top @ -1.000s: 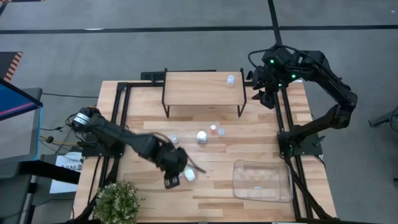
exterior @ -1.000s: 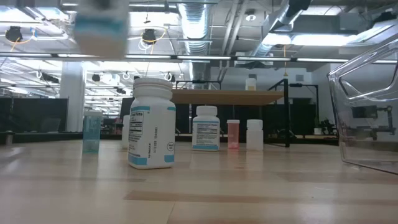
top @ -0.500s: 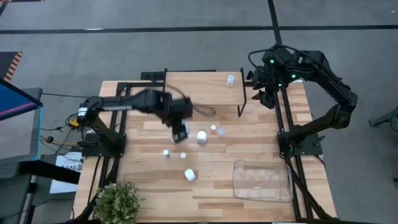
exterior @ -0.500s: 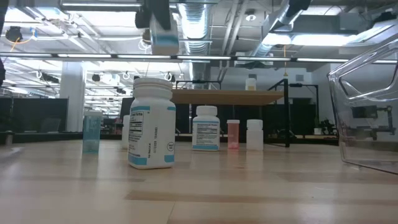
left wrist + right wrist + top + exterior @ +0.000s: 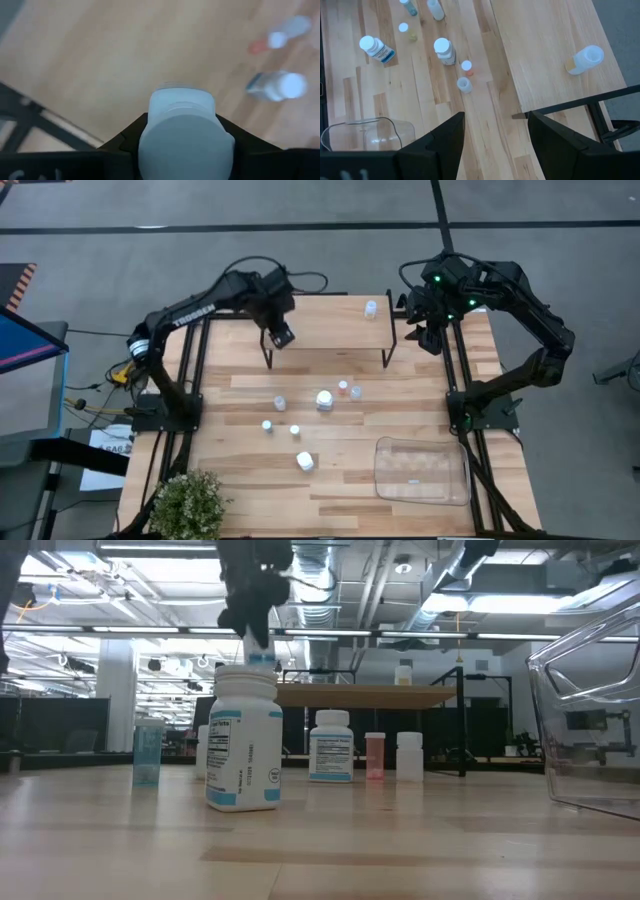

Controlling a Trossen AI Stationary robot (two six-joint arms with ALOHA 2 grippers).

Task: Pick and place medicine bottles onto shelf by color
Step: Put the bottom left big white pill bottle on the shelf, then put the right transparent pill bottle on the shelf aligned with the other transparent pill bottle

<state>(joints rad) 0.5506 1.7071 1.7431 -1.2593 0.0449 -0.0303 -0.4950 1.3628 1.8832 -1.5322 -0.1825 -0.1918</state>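
My left hand (image 5: pixel 280 335) is above the front left corner of the shelf (image 5: pixel 325 320), and its fingers are clamped on a white bottle (image 5: pixel 182 131). In the left wrist view I see only the cap and shoulder of this bottle between my dark fingers; the label is hidden, and the bottles behind it are blurred. In the low view the hand (image 5: pixel 258 610) is partly cut off by the top edge.

My right hand (image 5: pixel 432 335) waits beyond the right end of the shelf, with its fingers apart.

One small bottle (image 5: pixel 371 307) stands upright on the shelf near its back right corner.

The other bottles stand on the counter (image 5: pixel 220 480) in front of the shelf, around the middle. A large white one (image 5: pixel 304 462) is nearest the front edge. A clear tray (image 5: pixel 421 471) sits at the front right corner.
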